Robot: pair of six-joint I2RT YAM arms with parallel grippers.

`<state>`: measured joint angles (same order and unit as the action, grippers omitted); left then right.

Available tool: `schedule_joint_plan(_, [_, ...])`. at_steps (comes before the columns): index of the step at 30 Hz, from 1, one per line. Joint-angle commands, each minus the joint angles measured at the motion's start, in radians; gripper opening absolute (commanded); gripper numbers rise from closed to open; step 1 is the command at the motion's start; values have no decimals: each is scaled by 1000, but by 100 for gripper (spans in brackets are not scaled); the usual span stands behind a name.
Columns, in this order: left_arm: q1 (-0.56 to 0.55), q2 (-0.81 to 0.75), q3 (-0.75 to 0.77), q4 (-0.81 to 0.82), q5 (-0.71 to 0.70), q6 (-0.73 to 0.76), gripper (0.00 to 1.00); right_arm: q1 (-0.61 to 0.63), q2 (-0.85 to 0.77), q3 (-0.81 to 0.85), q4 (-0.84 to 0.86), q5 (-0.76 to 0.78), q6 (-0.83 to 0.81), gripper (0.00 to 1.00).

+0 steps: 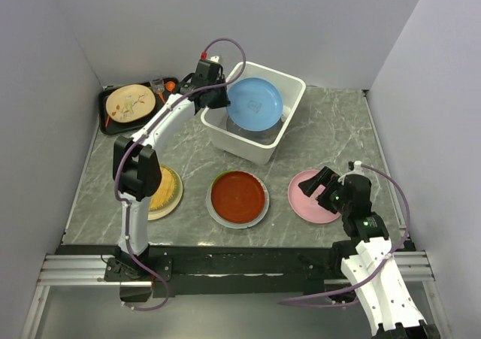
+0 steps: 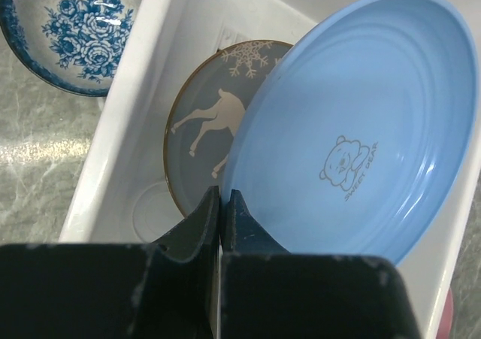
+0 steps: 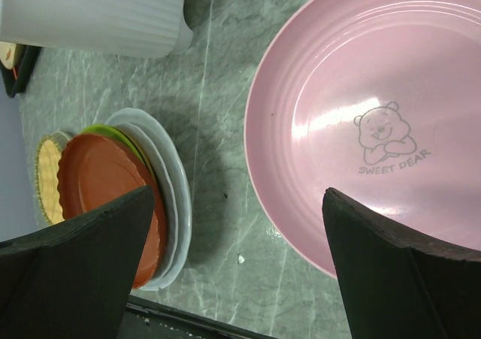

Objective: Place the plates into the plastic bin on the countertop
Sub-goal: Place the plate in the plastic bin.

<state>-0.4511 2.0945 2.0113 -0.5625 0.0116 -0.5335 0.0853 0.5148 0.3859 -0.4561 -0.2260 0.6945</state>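
Currently the left gripper is clamped on the rim of a round light-blue plastic plate, held tilted over the white rectangular plastic bin at far centre of the dark marble-look countertop. A grey round plate with white reindeer sits inside the bin, partly behind the blue one. The right gripper, fingers spread apart, hovers above the round pink plate at near right.

right gripper spread wide over the pink plate (bear print); red-topped stack near it.
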Motion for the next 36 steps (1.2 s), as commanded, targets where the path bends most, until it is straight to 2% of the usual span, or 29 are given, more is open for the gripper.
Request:
schedule_joint_plan(1, [0,-2,67,33,45,27,1,2,-4,-8,46,13,-9,100])
schedule_joint_plan(5, [0,12,58,27,53,43,1,2,-22,-7,40,24,-4,100])
schedule_joint_plan(17, [0,33,40,10,60,70,13,2,8,-1,56,16,3,100])
schedule_joint_plan(20, [0,30,38,7,62,76,20,2,4,1,50,19,2,100])
schedule_joint_plan(30, [-1,-20,3,27,30,92,67,2,-70,7,30,50,20,100])
schedule_joint_plan(36, [-1,-50,0,39,24,96,71,2,-49,7,33,40,14,100])
